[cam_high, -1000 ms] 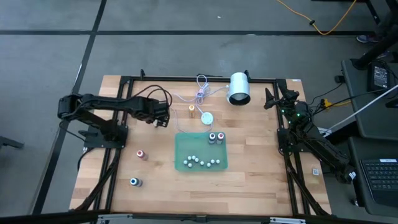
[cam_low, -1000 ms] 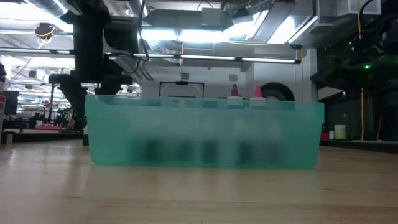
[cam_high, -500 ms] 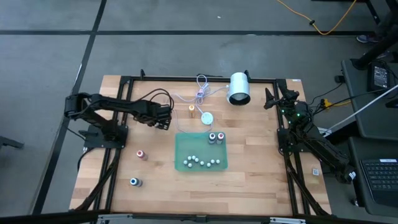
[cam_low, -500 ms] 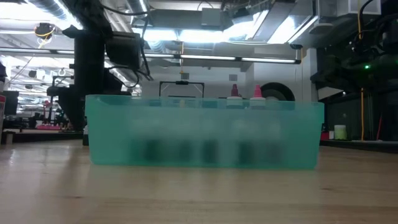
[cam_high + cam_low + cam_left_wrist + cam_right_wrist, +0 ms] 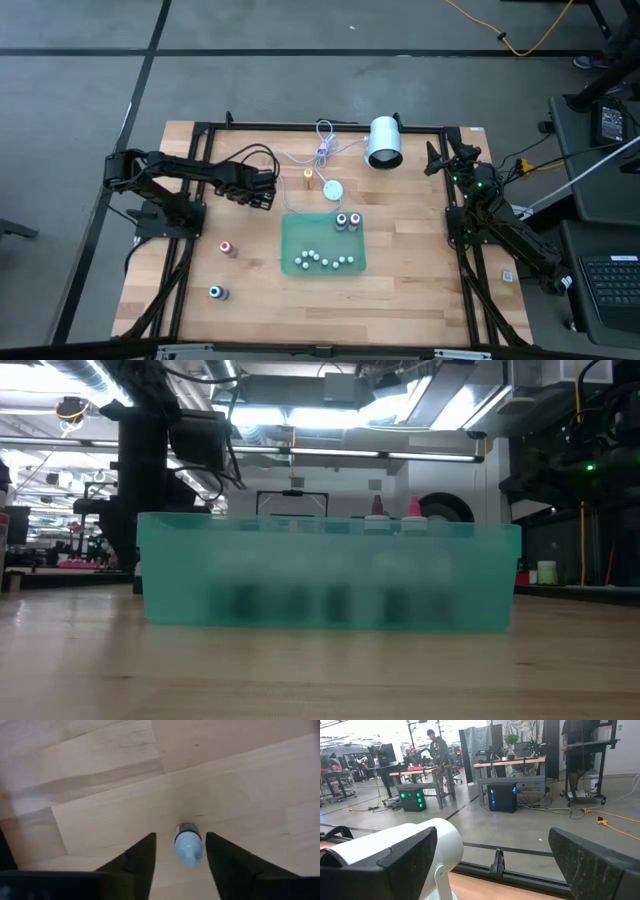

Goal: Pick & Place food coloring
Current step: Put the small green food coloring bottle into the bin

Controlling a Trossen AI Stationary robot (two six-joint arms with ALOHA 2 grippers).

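Your left gripper [image 5: 177,851] sits w/ fingers apart around a tiny bottle [image 5: 188,844], not clamped yet; it's prob light, hard, tippy, so squeeze its body low; right gripper [image 5: 490,865] open.

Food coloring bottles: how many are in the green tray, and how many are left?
Done: two bottles stand in the green tray. In hand: the left end effector straddles a pale-capped bottle, open, not gripping. Left: the orange-topped bottle, red-topped bottle and blue-topped bottle on the table. The right end effector waits open by the table's edge.
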